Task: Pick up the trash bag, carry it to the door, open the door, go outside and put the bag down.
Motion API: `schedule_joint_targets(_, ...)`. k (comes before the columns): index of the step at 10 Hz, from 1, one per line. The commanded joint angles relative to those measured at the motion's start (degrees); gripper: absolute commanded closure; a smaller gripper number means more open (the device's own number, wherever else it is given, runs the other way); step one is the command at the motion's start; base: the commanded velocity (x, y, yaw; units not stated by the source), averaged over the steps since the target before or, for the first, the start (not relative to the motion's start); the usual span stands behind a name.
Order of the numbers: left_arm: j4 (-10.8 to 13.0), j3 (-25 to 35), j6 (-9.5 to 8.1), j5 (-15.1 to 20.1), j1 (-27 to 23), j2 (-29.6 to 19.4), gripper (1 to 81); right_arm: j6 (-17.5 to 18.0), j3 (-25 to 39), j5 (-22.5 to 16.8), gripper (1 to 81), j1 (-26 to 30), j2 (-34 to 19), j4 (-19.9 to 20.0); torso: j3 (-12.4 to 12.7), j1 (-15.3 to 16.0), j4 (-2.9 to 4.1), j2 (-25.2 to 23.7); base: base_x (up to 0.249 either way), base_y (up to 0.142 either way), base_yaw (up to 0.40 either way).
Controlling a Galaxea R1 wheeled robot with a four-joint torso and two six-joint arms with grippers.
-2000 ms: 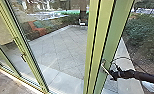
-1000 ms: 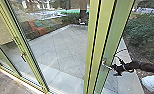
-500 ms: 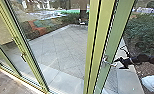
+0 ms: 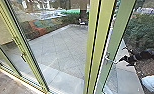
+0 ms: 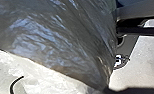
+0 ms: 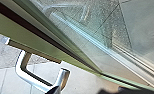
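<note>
The black right gripper was right by the free end of the bent silver metal handle on the green-framed glass door, which stood ajar. The wrinkled, shiny dark-grey plastic trash bag hung close to the left wrist camera. Whether either pincer was clenched or released, I couldn't tell.

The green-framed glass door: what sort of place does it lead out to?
It looks like a yard just outside a building, perhaps offices. Beyond the green door frame, with its metal handle, lie grey paving slabs with leafy bushes alongside.
</note>
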Motion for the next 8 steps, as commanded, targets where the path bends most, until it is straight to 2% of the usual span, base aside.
schedule_joint_targets(1, -0.1, 0.3, -0.05, 4.9, 0.0, -0.3, 81.1, -1.5, -3.6, -5.4, 1.0, 12.3, -2.2, -12.2, 0.0, 0.0, 0.00, 0.0, 0.000, 0.000, 0.000)
schedule_joint_targets(2, -0.1, 0.3, -0.05, 4.9, 0.0, -0.2, 81.1, -1.6, -4.0, -7.6, 1.0, 12.9, -2.2, -18.2, 0.0, 0.0, 0.00, 0.0, 0.000, 0.000, 0.000)
schedule_joint_targets(4, -0.1, 0.3, -0.05, 4.9, 0.0, -0.2, 81.1, -2.1, -5.6, -11.2, 1.0, 14.2, -2.1, -26.5, 0.0, 0.0, 0.00, 0.0, 0.000, 0.000, 0.000)
schedule_joint_targets(6, -0.2, 0.3, -0.05, 4.8, 0.0, -0.1, 81.1, -5.9, -7.2, -13.0, 1.0, 14.8, -2.0, -35.4, 0.0, 0.0, 0.00, 0.0, 0.000, 0.000, 0.000)
schedule_joint_targets(8, -0.3, 0.3, -0.05, 4.9, 0.1, 0.0, 81.1, -8.8, -9.7, -13.0, 1.0, 14.4, -1.9, -43.8, 0.0, 0.0, 0.00, 0.0, 0.000, 0.000, 0.000)
